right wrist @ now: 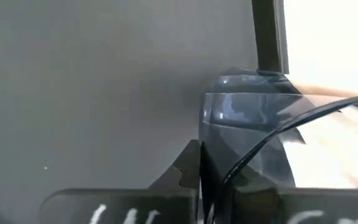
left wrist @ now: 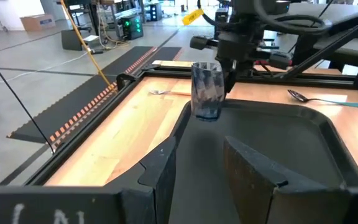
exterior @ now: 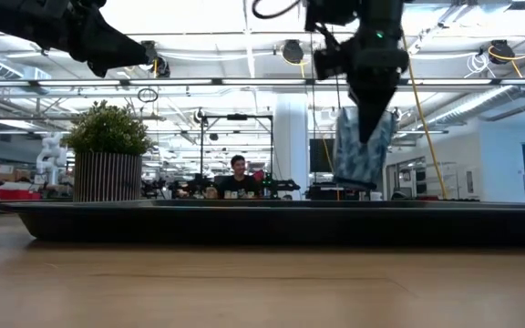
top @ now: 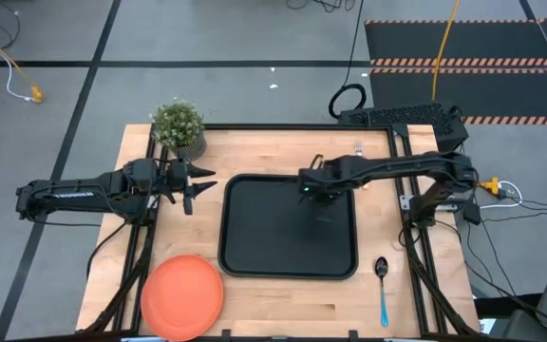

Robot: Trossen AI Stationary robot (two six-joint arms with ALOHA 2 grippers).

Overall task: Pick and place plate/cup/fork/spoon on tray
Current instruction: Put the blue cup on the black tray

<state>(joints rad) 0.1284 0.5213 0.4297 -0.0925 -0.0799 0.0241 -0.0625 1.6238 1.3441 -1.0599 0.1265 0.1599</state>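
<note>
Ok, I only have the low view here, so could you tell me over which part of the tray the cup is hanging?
Observer: The cup, held by the right gripper, hangs just inside the tray's edge on the plant's side, right of centre.
Operator: Thank you. Is the plate on the tray?
Observer: No, the plate lies on the table off the tray's opposite left corner.
Operator: And the left arm?
Observer: The left gripper hovers left of the tray, jaws open.

Two dark jointed arms, white lettering, black cables
</note>
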